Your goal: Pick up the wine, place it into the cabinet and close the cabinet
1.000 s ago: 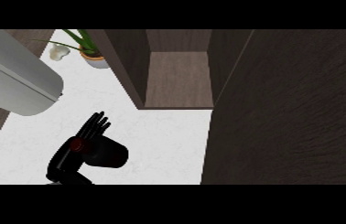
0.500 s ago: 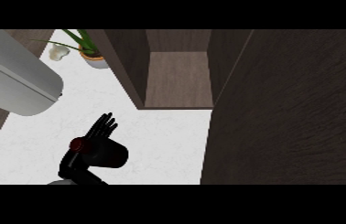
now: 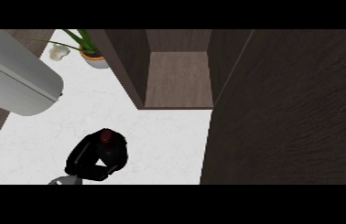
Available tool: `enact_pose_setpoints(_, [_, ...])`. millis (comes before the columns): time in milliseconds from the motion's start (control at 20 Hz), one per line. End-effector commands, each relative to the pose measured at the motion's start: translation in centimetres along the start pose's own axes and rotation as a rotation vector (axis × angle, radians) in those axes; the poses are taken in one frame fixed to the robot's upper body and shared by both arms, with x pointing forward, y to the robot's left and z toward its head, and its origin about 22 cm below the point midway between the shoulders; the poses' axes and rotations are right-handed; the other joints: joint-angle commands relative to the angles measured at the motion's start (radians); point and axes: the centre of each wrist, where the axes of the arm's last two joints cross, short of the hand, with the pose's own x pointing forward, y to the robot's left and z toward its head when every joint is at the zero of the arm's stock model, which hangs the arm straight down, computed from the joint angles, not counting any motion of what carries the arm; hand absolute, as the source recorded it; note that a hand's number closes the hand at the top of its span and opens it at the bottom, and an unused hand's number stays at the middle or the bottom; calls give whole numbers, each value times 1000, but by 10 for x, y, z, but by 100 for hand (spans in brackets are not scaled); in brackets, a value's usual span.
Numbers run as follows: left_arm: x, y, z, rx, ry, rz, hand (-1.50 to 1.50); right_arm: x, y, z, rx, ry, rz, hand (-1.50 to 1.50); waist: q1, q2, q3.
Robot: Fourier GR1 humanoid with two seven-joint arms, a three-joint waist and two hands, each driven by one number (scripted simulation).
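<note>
Head view of the counter. The wine bottle (image 3: 106, 137), seen almost end-on with only its dark red cap plainly showing, stands on the white counter (image 3: 155, 127) in front of and to the left of the open cabinet (image 3: 179, 79), well apart from its shelf. The left hand (image 3: 94, 159) is curled round the bottle's body below the cap, grasping it; the right hand is not in view. A glass bottle is likely heavy for its width, rigid, smooth and breakable, so it is best held at mid-body, kept upright, and set down gently. The cabinet door (image 3: 277, 109) stands open at right.
</note>
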Motion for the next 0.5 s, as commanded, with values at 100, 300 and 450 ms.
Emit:
enact_pose_setpoints(100, [-9, -9, 14, -107, -25, 3, 150, 17, -3, 30, -8, -34, -3, -150, 0, -1, 0])
enact_pose_setpoints(300, [3, -21, -8, -160, -135, -205, 150, 10, -7, 15, -24, -53, 1, -150, 0, -1, 0])
enact_pose_setpoints(450, [11, -11, -22, 33, -166, -203, 150, 9, 1, 22, -5, -50, 3, -150, -1, -1, 0])
